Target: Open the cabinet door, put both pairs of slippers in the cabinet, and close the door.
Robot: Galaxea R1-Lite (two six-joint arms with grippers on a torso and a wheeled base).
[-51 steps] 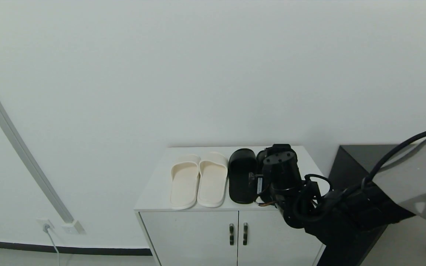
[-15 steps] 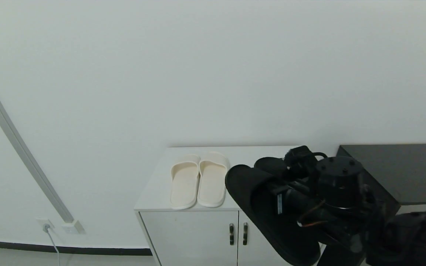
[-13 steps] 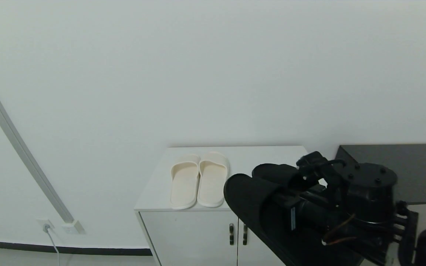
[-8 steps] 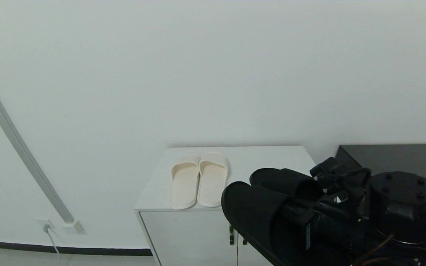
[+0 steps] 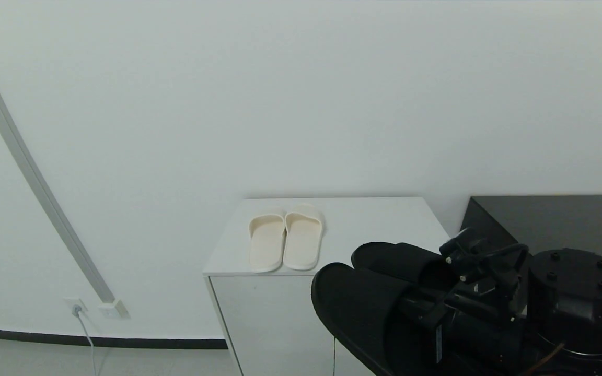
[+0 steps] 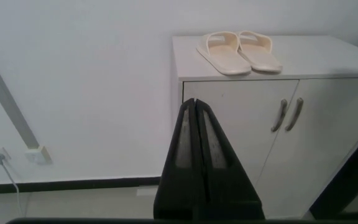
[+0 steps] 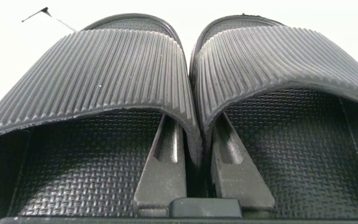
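Right end effector [image 7: 194, 171] was clamped on the pair of black slippers [image 7: 123, 68]. One of its fingers [image 7: 163, 168] ran under each ribbed strap, and the slippers' two inner side walls were pinched between them. From the head view, the black slippers [image 5: 369, 297] hung in the air side by side, off the cabinet [image 5: 369, 219] and on the robot's side of it, toward its right end.

The left end effector [image 6: 195, 149] had its fingers pressed flat together with nothing between them. It was low in front of the cabinet [image 6: 229, 118] and well apart from it.

Both cabinet doors [image 6: 328, 143] were shut, with their two upright handles [image 6: 288, 115] just beside each other at the middle seam.

A pair of cream slippers [image 5: 285, 237] lay on the cabinet top, left of its middle. They were touching side by side, with heels near the front edge and toes toward the wall.

A wall socket [image 5: 74, 308] with a cable plugged in sat low on the wall, left of the cabinet.
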